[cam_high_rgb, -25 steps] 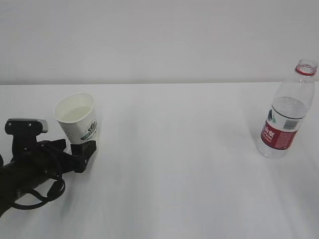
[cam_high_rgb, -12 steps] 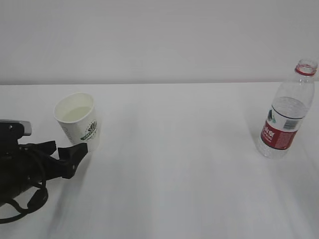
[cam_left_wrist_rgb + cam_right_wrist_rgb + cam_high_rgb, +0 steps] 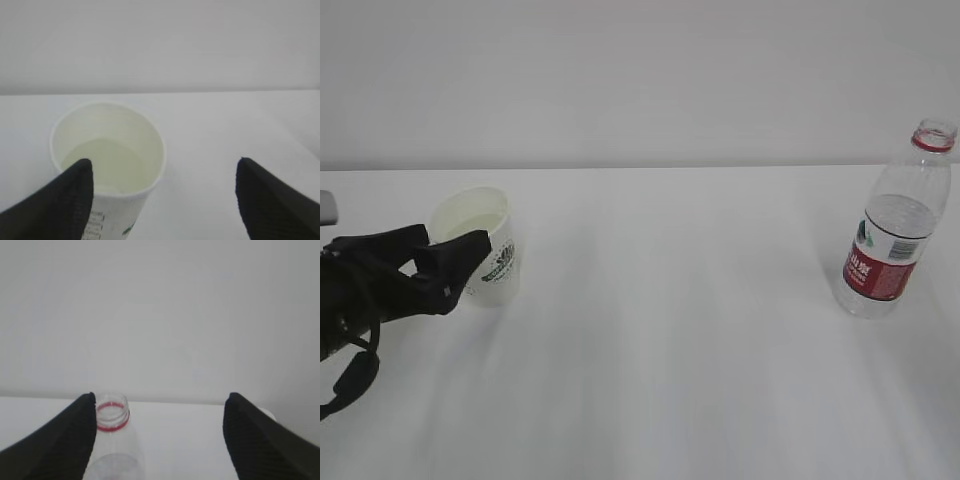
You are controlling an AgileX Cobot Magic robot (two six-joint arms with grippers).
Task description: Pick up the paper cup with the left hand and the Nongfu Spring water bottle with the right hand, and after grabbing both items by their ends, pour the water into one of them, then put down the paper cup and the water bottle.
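The cup (image 3: 480, 247) stands upright on the white table (image 3: 670, 330) at roughly nine o'clock in the exterior view. It is small, white and tapered, with a dark green logo and fine print on its side; the left wrist view shows clear water (image 3: 102, 165) part-way up its pale interior. The bottle (image 3: 897, 225) stands upright at about three o'clock, well apart from the cup. It is clear ribbed plastic, uncapped, with a red neck ring and a red-and-white label; water fills its lower part. The left gripper (image 3: 445, 250) sits at the cup's nine o'clock side, jaws spread wide and gripping nothing; in its wrist view one finger overlaps the cup's lower left wall, and contact cannot be judged, while the other finger is well clear to the right. The right gripper (image 3: 159, 440) is out of the exterior view; its wrist view shows the jaws wide apart and empty, with the bottle mouth (image 3: 112, 416) just beside the left finger.
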